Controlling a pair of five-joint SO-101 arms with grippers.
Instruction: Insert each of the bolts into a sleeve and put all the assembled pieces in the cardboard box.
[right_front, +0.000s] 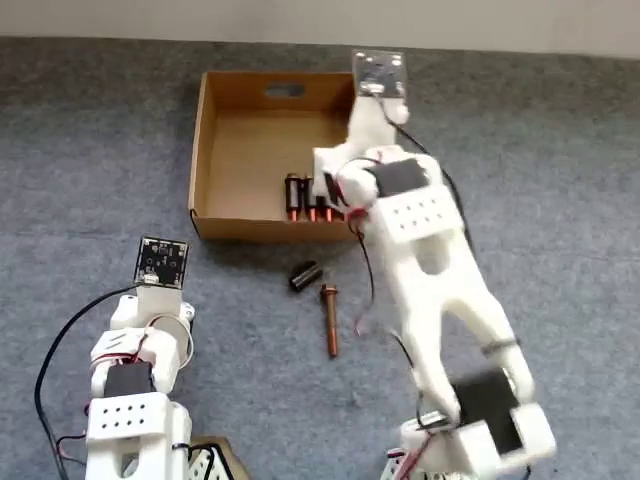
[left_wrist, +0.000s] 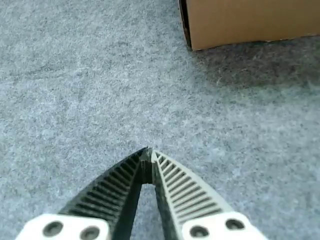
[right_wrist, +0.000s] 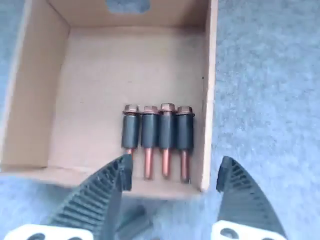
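While right gripper (right_wrist: 175, 167) hovers, 4 sleeved bolts (right_wrist: 150, 131) beneath.

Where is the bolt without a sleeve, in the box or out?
Out. The bolt lies on the carpet by a loose sleeve, outside the cardboard box.

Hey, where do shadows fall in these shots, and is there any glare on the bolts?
High view: soft, even light, no hard shadow around the loose bolt. Left wrist view: a darker band lies on the carpet along the cardboard box. Right wrist view: the four assembled pieces show a mild sheen on their copper shanks, no harsh glare.
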